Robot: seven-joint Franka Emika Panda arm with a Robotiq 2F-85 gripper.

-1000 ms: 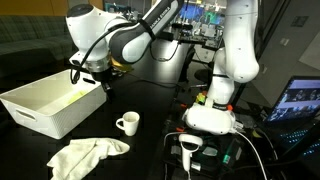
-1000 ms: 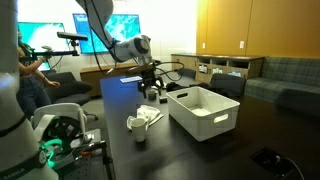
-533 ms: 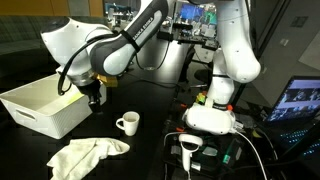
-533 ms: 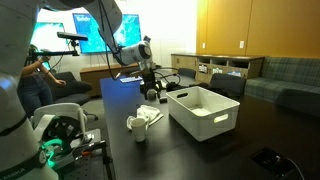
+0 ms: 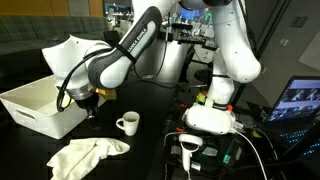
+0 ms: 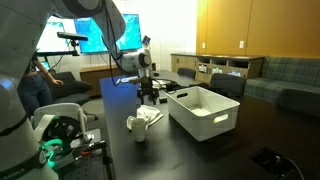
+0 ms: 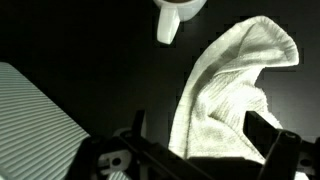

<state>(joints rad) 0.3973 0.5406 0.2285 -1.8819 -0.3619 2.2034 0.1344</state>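
My gripper (image 5: 88,103) hangs over the dark table just beside the corner of the white bin (image 5: 30,108); it also shows in an exterior view (image 6: 150,93). In the wrist view the gripper (image 7: 200,135) is open and empty, with its dark fingers (image 7: 266,132) apart on either side of a crumpled white cloth (image 7: 235,85) below it. The cloth (image 5: 85,155) lies on the table in front of a white mug (image 5: 127,124). The mug (image 7: 180,12) sits at the top edge of the wrist view and the ribbed bin wall (image 7: 35,120) at lower left.
The arm's white base (image 5: 212,115) stands beside the table to the right, with a laptop screen (image 5: 300,100) beyond it. In an exterior view the bin (image 6: 205,112), the cloth (image 6: 148,116) and the mug (image 6: 139,135) share the table; monitors glow behind.
The gripper has swung from above the bin's far corner, past its edge, down and toward the cloth. Bin, mug and cloth have not moved.
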